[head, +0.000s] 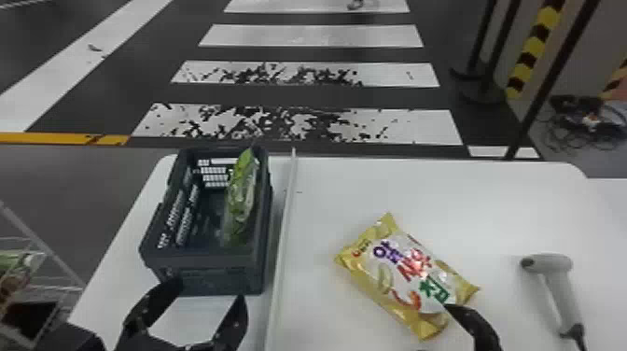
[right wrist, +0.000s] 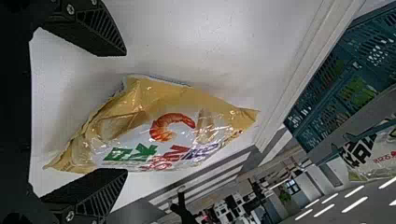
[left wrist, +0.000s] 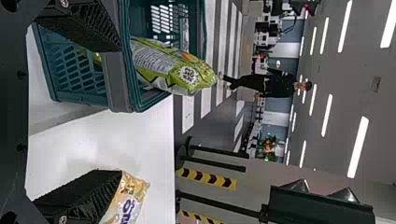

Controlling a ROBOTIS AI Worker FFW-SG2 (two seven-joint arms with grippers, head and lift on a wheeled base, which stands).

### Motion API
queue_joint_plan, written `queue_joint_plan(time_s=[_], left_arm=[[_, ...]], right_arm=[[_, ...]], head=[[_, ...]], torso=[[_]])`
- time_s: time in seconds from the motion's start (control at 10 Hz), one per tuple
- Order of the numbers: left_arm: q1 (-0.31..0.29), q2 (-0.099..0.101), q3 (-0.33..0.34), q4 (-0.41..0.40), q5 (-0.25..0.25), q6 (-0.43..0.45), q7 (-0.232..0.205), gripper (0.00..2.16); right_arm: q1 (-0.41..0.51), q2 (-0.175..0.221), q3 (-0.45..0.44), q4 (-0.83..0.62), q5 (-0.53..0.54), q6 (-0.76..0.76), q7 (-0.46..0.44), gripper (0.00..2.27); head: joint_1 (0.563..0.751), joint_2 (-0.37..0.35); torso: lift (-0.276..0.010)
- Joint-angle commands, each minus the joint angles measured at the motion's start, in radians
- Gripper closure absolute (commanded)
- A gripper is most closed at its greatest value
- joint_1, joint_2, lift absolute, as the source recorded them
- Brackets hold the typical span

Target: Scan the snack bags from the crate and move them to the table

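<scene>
Spread apart, with nothing clamped between them, the fingers of the left gripper [head: 208,291] are seen near the front wall of the crate [head: 219,280]. Those of the right gripper [head: 471,322] are likewise held wide in the right wrist view, near one end of the yellow snack bag [head: 406,275]; whether the bag is touched by either finger cannot be told.

Beyond the work, a striped floor [head: 350,98] is seen. In front of it is set the white table [head: 420,191], which is crossed lengthwise by a raised white strip [head: 282,242]. Left of the strip, the dark, open-topped crate is placed. To the right of the strip, the yellow snack bag is laid flat and at a slant, its printed face turned up. Inside the crate, the green snack bag [head: 242,186] is stood on edge along the right-hand wall, and one end is seen above the rim in the left wrist view. Farther right on the table, well apart from the crate, the scanner [head: 555,263] is laid on its side.
</scene>
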Motion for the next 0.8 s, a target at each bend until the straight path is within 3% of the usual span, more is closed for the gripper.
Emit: queue_joint_plan(time_s=[0.0, 0.2, 0.3, 0.5, 0.6, 0.7], left_arm=[[0.002, -0.002, 0.000, -0.002, -0.004, 0.002, 0.002, 0.07], [0.004, -0.004, -0.002, 0.003, -0.007, 0.008, 0.002, 0.07], [0.004, -0.004, -0.002, 0.006, -0.009, 0.014, 0.002, 0.07], [0.001, -0.004, -0.002, 0.015, -0.010, 0.017, 0.002, 0.07], [-0.002, -0.004, -0.002, 0.018, -0.010, 0.017, 0.000, 0.07], [-0.005, -0.004, -0.002, 0.020, -0.010, 0.020, 0.000, 0.07]], right_arm=[[-0.034, -0.002, 0.024, 0.024, -0.005, 0.003, -0.002, 0.11], [-0.068, -0.002, 0.048, 0.053, -0.009, 0.006, -0.002, 0.23], [-0.086, -0.002, 0.065, 0.070, -0.011, 0.018, -0.002, 0.47], [-0.102, -0.002, 0.086, 0.082, -0.014, 0.036, -0.007, 1.81], [-0.100, -0.003, 0.088, 0.080, -0.017, 0.024, -0.017, 2.17], [-0.095, -0.009, 0.083, 0.065, -0.037, -0.013, -0.033, 2.25]], head=[[0.695, 0.054], [0.695, 0.060], [0.695, 0.061], [0.695, 0.062], [0.695, 0.064], [0.695, 0.065]], torso=[[-0.095], [-0.095], [-0.095], [-0.095], [-0.095], [-0.095]])
